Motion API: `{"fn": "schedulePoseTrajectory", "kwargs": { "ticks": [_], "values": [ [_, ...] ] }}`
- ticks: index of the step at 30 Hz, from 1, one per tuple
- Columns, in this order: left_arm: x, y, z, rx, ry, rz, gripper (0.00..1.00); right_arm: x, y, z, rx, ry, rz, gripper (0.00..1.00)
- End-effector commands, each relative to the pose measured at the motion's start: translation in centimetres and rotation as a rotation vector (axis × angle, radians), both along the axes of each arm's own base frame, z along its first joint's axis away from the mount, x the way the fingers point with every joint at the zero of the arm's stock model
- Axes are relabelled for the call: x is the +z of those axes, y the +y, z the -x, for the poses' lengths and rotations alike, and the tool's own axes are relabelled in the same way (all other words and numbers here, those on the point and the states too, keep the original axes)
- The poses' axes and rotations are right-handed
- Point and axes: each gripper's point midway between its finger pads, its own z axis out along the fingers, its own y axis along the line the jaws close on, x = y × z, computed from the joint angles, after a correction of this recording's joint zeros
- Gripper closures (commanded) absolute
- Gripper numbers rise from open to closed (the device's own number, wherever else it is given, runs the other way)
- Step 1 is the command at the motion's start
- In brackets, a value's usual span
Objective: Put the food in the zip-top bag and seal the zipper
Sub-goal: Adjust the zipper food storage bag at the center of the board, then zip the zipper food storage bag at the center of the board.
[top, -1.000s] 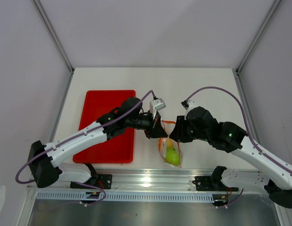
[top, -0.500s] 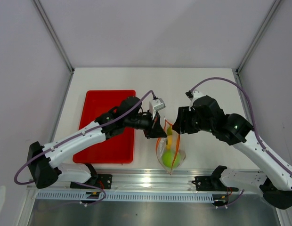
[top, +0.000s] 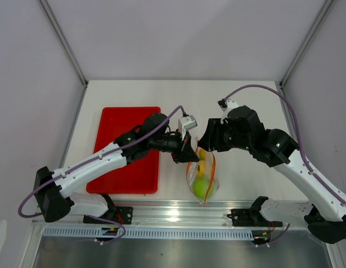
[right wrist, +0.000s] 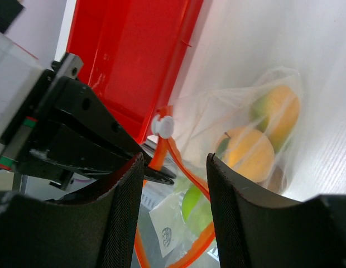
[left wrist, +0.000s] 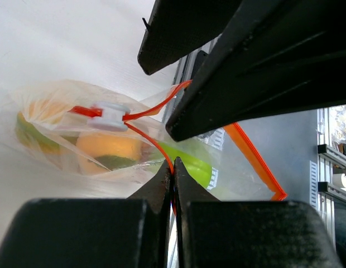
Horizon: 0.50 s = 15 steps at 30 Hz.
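The clear zip-top bag (top: 202, 180) hangs from my left gripper (top: 187, 154), which is shut on its orange-red zipper (left wrist: 162, 153) at the mouth. The white slider (left wrist: 109, 116) sits on the strip, apart from my jaws. Inside are the green apple (top: 200, 187), an orange fruit (right wrist: 249, 154), and another orange-green fruit (right wrist: 280, 109). My right gripper (top: 205, 143) is open and empty. Its fingers (right wrist: 125, 212) straddle the zipper (right wrist: 184, 170) just below the slider (right wrist: 163, 125) without touching it. The left wrist view (left wrist: 172, 168) shows my left jaws closed tight on the strip.
The red tray (top: 128, 149) lies left of the bag, partly under my left arm, and also shows in the right wrist view (right wrist: 128, 50). The metal rail (top: 178, 213) runs along the table's near edge, just below the hanging bag. My two grippers are almost touching.
The bag is still hanging with its mouth spread. My right gripper has moved up, close to my left gripper, with its open fingers around the zipper.
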Motion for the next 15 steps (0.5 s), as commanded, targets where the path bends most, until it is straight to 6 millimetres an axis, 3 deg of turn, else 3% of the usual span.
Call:
{"fn": "schedulePoseTrajectory", "kwargs": {
  "ticks": [1,6,11,15],
  "values": [
    [2.8,-0.9,-0.6,-0.002,-0.046,0.070,0.99,2.4,1.1,-0.4,0.014,-0.028,-0.073,0.49],
    [3.1,-1.2,-0.9,0.001,-0.045,0.079,1.00,2.2,1.6,-0.9,0.003,-0.019,-0.062,0.51],
    [3.7,-1.3,-0.9,0.005,-0.046,0.091,1.00,0.7,1.7,-1.5,-0.021,0.009,-0.013,0.57],
    [3.8,-1.4,-0.9,0.006,-0.043,0.098,0.99,0.1,1.2,-2.4,-0.078,-0.004,0.023,0.64]
  ]
}}
